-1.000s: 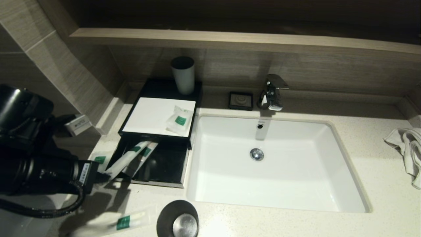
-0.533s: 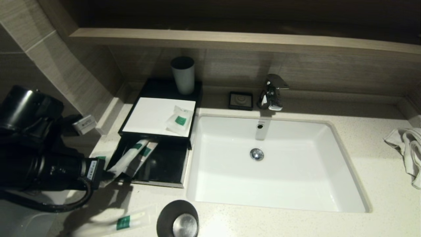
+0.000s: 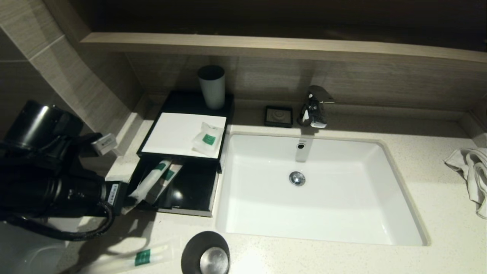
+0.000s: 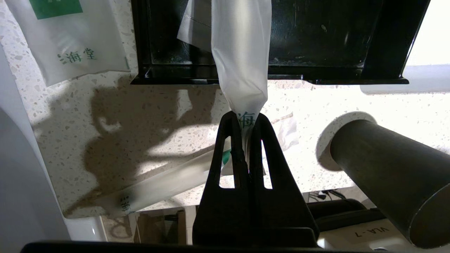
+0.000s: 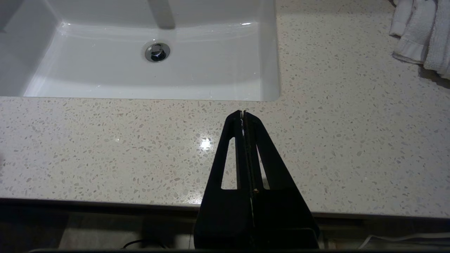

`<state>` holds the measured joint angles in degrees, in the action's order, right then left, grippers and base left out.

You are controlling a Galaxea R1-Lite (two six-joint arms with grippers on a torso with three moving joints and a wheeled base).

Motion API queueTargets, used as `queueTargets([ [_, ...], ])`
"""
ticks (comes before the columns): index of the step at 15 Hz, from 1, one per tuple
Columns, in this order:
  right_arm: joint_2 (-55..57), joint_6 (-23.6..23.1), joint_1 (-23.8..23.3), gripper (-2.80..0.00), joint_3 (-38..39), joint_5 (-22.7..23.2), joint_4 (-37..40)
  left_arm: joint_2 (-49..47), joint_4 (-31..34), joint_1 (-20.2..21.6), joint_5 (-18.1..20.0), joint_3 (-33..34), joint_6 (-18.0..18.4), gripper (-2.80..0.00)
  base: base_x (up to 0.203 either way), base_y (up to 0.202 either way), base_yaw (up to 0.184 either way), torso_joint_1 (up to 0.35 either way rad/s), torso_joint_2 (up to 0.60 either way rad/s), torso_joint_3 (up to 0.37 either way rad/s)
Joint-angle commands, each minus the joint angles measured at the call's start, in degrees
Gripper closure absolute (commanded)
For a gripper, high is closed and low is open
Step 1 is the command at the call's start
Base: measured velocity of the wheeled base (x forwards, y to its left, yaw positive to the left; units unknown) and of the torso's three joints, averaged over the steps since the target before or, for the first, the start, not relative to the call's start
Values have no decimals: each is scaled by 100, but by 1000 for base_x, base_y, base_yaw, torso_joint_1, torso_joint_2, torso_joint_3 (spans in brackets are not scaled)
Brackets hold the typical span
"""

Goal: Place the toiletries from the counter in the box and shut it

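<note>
The black box [image 3: 171, 129] with a white top panel stands left of the sink, and its front drawer [image 3: 190, 190] is pulled open. My left gripper [image 4: 246, 121] is shut on the end of a long sachet [image 4: 242, 52], whose far end lies inside the drawer. In the head view this gripper [image 3: 127, 199] is at the drawer's front left corner. A second long sachet [image 3: 167, 179] lies in the drawer. A small sachet [image 3: 207, 139] rests on the box's top panel. Another small sachet [image 4: 66, 38] lies on the counter beside the drawer. A third long sachet [image 3: 140, 258] lies on the counter's front. My right gripper [image 5: 243, 113] is shut and empty.
A black cup [image 3: 205, 253] stands upright at the counter's front, near the left gripper. A grey cup [image 3: 212, 86] stands on the back of the box. The white sink [image 3: 399, 182], faucet [image 3: 314, 106], black soap dish [image 3: 279, 115] and a towel [image 3: 471, 175] lie to the right.
My left arm has moved right and forward toward the drawer. The held long sachet has slid further into the drawer. The small sachet left of the drawer is now hidden in the head view.
</note>
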<state>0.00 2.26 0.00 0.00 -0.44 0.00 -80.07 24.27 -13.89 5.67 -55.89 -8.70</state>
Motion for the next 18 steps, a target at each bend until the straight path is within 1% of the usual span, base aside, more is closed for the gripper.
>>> queueTargets([
  [1,9,3,0,0,0,0,0,-79,-34,0,4,-9,-8,0,0,0,0,0,0,0],
  [8,9,3,0,0,0,0,0,-272,-263,0,4,0,-8,0,0,0,0,0,0,0],
  [12,9,3,0,0,0,0,0,-369,-379,0,4,-18,-113,0,0,0,0,0,0,0],
  [18,9,3,0,0,0,0,0,-553,-528,0,4,-9,-114,0,0,0,0,0,0,0],
])
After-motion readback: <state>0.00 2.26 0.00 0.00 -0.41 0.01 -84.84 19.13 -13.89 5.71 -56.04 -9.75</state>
